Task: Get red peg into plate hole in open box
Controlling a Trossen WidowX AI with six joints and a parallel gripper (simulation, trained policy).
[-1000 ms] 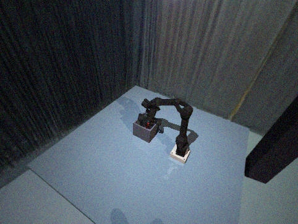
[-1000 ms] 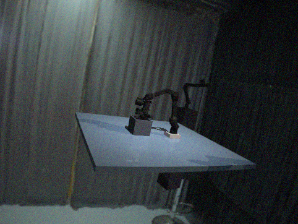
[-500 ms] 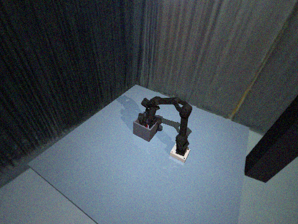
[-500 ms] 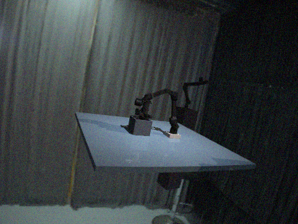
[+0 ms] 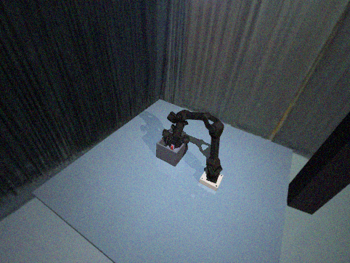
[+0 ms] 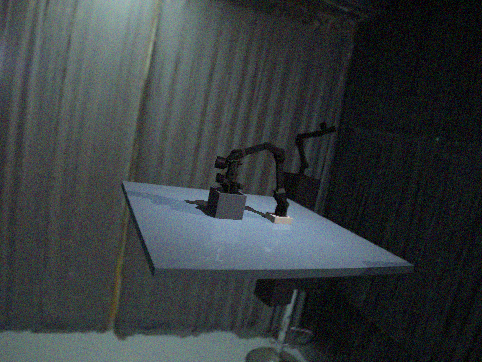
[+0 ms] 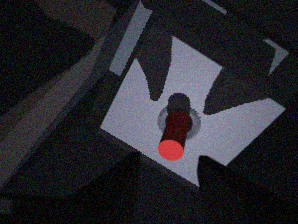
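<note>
While the fingers (image 5: 168,144) (image 6: 230,188) stand partly open, gripping nothing, the red peg (image 5: 172,147) (image 7: 171,150) between them appears entered in the plate (image 7: 125,107) below; full seating remains unclear.

Shadows (image 5: 149,135) (image 6: 197,204) shifted across the tabletop (image 5: 163,207) (image 6: 225,250)
</note>
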